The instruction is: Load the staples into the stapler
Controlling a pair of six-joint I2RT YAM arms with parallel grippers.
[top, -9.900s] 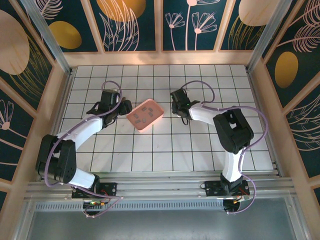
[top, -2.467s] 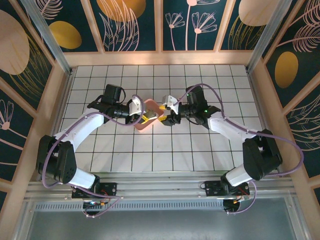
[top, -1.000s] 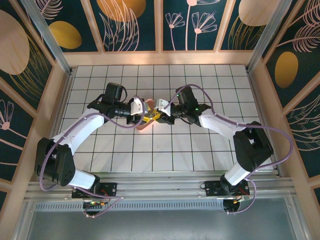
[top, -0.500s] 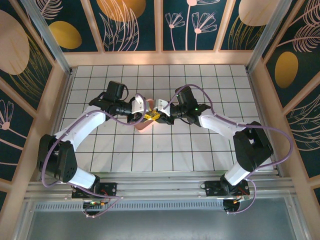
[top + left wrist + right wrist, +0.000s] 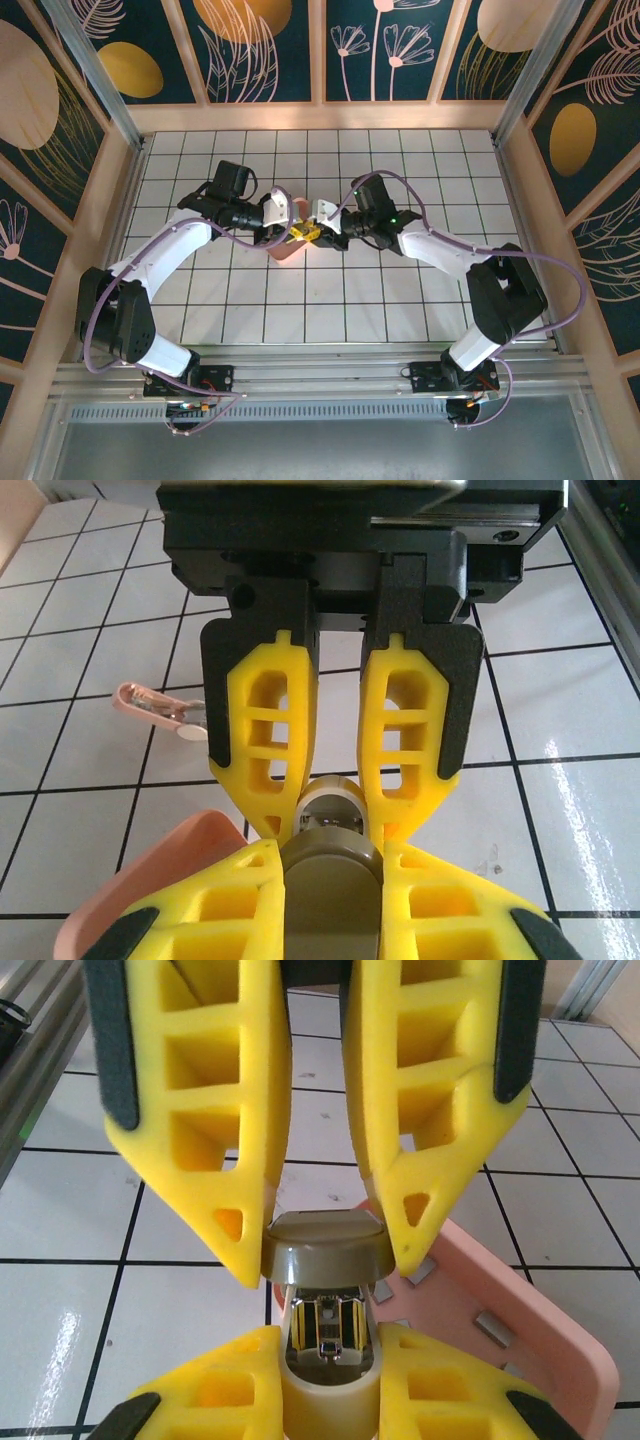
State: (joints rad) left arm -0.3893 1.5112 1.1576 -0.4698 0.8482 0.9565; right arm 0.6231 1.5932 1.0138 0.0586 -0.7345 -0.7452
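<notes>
Low in the right wrist view, gripping the cream body of the stapler (image 5: pixel 320 1400) with the right gripper (image 5: pixel 328 1345), fingers narrow around it, metal channel bared under the olive lid. Just beyond, pinching that lid tight from the top of the frame with the left gripper (image 5: pixel 327 1257). Further back at lower right, on the white gridded table (image 5: pixel 200 1210), holding the staples (image 5: pixel 490 1328) loose inside the pink tray (image 5: pixel 560 1360), apart from the stapler.
</notes>
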